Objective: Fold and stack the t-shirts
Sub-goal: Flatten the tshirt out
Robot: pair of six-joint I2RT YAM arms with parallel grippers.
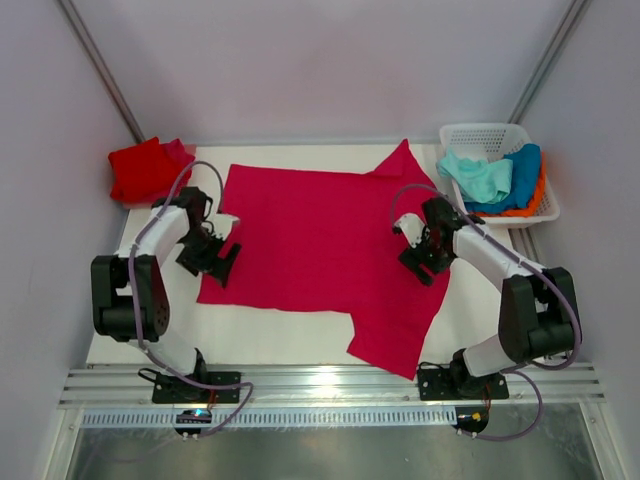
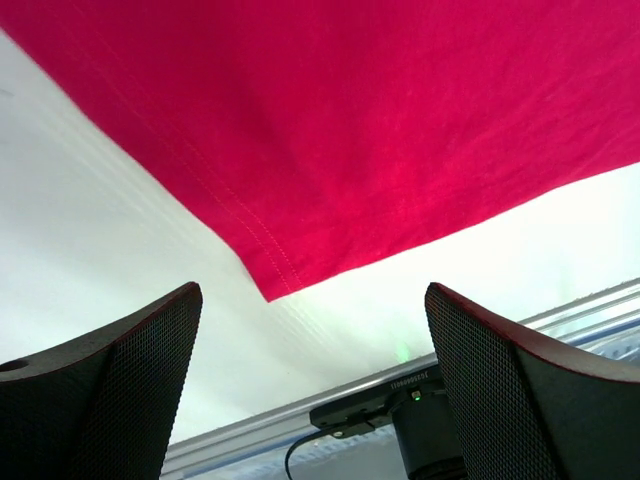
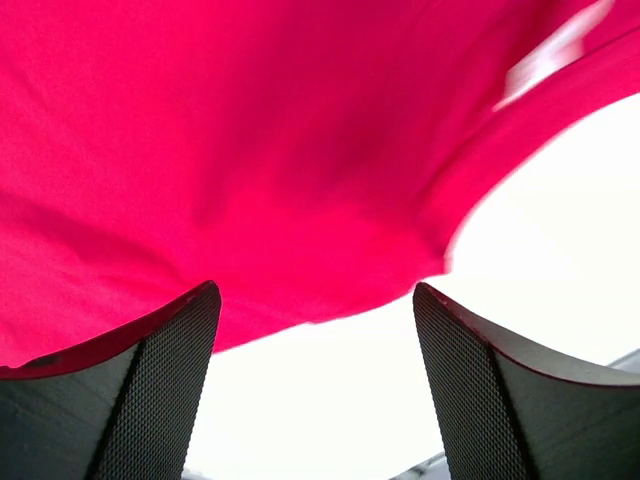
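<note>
Six tees: crimson-pink t-shirt (image 1: 310, 240) spread on the tabletop (image 1: 270, 335); red t-shirt (image 1: 145, 170) and a second pink one bunched far-left; mint-green t-shirt (image 1: 478, 177), blue t-shirt (image 1: 520, 172), orange t-shirt (image 1: 538, 203) in one basket (image 1: 480, 131). Left end effector (image 2: 312, 292) and right end effector (image 3: 315, 292) both gape wide, empty.

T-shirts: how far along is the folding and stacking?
Done: a red t-shirt and a pink one look folded at the far-left corner. In hand: the crimson-pink t-shirt lies spread out, left gripper and right gripper open at its edges, holding nothing. Left: mint-green tee, blue tee, orange tee in the basket.

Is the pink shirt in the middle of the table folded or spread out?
Spread out: the pink shirt lies flat, covering most of the table.
</note>
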